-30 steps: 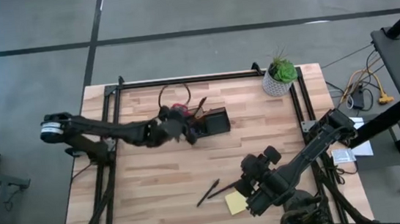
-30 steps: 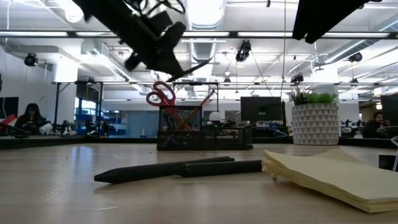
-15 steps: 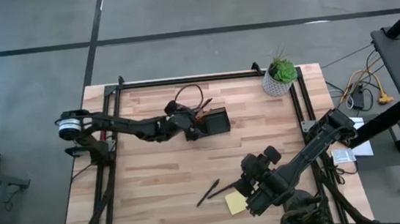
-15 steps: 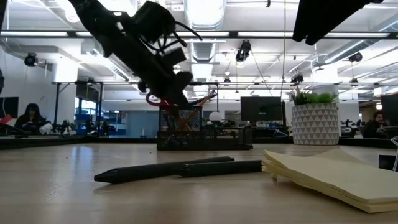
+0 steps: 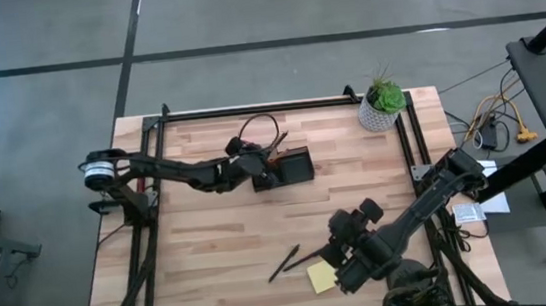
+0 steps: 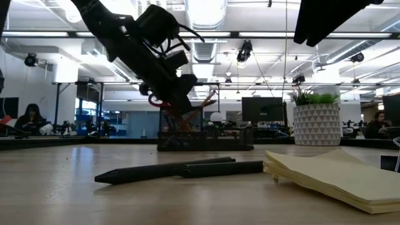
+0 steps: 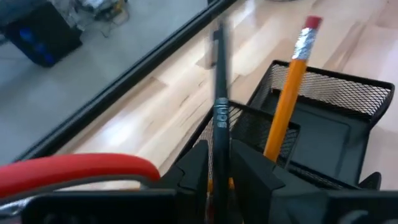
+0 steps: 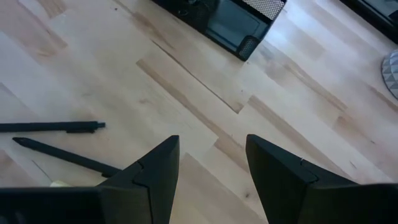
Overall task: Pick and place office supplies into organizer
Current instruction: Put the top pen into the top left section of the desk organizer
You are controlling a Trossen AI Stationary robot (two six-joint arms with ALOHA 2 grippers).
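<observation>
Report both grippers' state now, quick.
Left gripper: opening around a dark pen, at the organizer.
Right gripper: open, empty, above the table.

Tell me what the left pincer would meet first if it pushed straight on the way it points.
Probably the organizer: the left pincer, opening around a dark pen, aims into its mesh cup beside the orange pencil. Depth is unclear.

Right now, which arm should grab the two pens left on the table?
Right. Its open end effector hovers beside the two dark pens and sticky-note pad. The left end effector is busy at the organizer, releasing a pen.
</observation>
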